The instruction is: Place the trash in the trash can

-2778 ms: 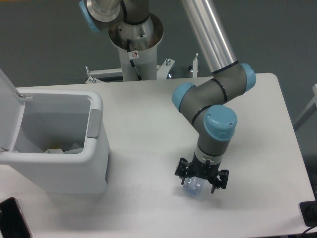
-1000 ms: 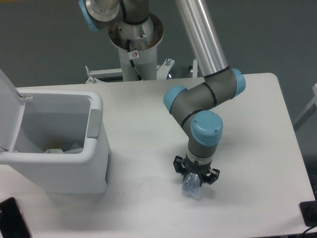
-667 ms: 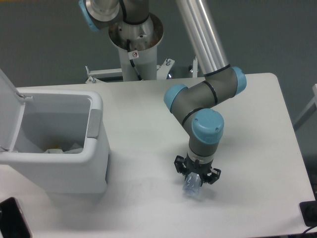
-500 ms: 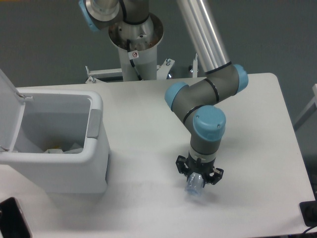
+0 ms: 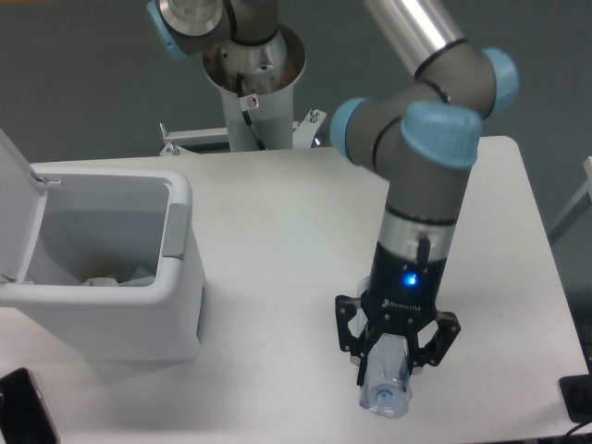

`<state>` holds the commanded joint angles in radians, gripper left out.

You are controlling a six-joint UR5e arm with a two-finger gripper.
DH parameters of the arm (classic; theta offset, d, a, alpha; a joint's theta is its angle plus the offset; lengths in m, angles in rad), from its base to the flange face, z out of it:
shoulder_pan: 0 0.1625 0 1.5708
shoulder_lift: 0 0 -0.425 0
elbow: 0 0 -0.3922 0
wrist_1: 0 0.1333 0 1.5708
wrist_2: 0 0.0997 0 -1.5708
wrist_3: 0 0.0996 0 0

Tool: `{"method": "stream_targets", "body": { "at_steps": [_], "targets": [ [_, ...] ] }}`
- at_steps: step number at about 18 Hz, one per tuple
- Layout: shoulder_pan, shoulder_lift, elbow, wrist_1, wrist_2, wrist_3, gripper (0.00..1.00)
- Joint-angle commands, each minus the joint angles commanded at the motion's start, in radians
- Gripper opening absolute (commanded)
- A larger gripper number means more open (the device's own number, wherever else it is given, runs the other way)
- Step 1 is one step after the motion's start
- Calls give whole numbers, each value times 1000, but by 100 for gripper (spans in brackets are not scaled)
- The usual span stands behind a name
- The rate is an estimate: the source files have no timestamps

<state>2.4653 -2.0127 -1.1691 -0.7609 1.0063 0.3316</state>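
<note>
My gripper (image 5: pixel 396 359) is shut on the clear plastic bottle (image 5: pixel 387 388). It holds the bottle lifted off the table at the front right, with the bottle's end facing the camera. No red-white label shows. The trash can (image 5: pixel 181 196) stands open at the left, a white bin with its lid (image 5: pixel 13 208) swung up and a grey tab (image 5: pixel 174 231) on its right side. It is well to the left of the gripper. Whitish pieces (image 5: pixel 116 276) lie at its bottom; I cannot tell whether the pouch is among them.
The arm's grey pedestal (image 5: pixel 252 88) stands behind the table's far edge. A black object (image 5: pixel 22 407) lies at the front left corner. Another dark object (image 5: pixel 578 398) sits at the front right edge.
The gripper first closed on the bottle low over the table. It has since risen towards the camera with the bottle in it and shifted slightly right, and the arm has straightened upwards.
</note>
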Motion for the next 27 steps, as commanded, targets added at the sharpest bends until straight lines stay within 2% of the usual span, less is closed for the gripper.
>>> {"method": "stream_targets", "body": {
  "at_steps": [3,10,14,16,18,23,24,26,27],
  "targets": [
    [-52,72,19,0,-2,-39,53],
    [-190,170,3,0,-2,-54,49],
    [-290,216,-89,-2,3,-80,49],
    [-336,213,-121,-2,5,-88,49],
    [-356,215,-171,-2,0,-88,49],
    [-379,212,-241,0,-2,-88,50],
    [-379,212,-253,0,-2,-88,55],
    [-378,218,-280,0,-2,-77,87],
    [-375,221,-288,0,0,-77,98]
  ]
}}
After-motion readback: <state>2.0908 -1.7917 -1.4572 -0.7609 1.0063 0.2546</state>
